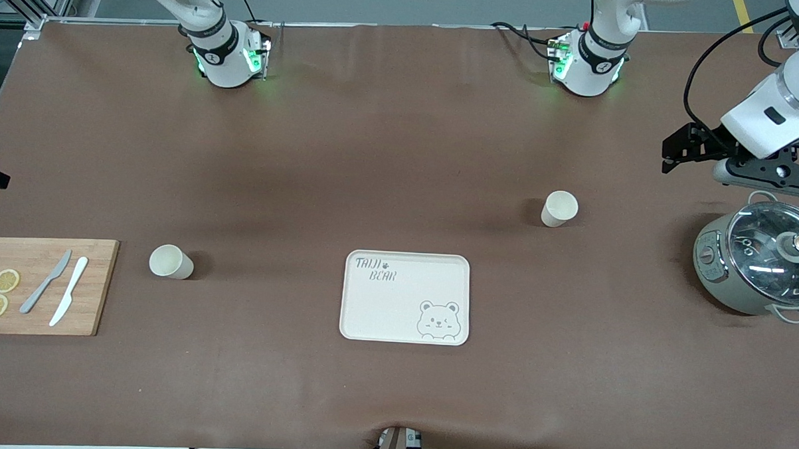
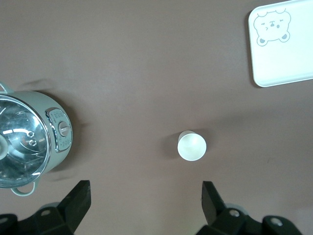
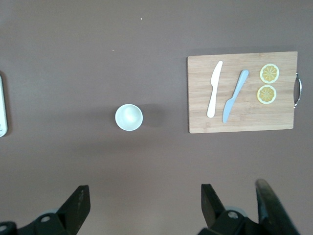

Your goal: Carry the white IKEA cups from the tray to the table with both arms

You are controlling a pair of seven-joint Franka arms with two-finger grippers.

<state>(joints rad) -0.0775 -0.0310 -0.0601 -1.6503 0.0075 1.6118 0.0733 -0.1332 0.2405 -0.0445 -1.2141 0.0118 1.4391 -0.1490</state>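
Note:
Two white cups stand upright on the brown table. One cup (image 1: pixel 559 208) (image 2: pixel 191 146) is toward the left arm's end, between the bear tray (image 1: pixel 370 316) and the pot. The other cup (image 1: pixel 170 262) (image 3: pixel 128 117) stands beside the cutting board toward the right arm's end. My left gripper (image 2: pixel 145 188) hangs open and empty high over the table beside the first cup; its arm (image 1: pixel 775 111) shows above the pot. My right gripper (image 3: pixel 144 191) is open and empty too, high over the table beside the second cup.
A grey pot with a glass lid (image 1: pixel 757 263) (image 2: pixel 24 142) sits at the left arm's end. A wooden cutting board (image 1: pixel 98 287) (image 3: pixel 244 122) at the right arm's end carries two knives and two lemon slices. The tray's corner (image 2: pixel 283 58) shows in the left wrist view.

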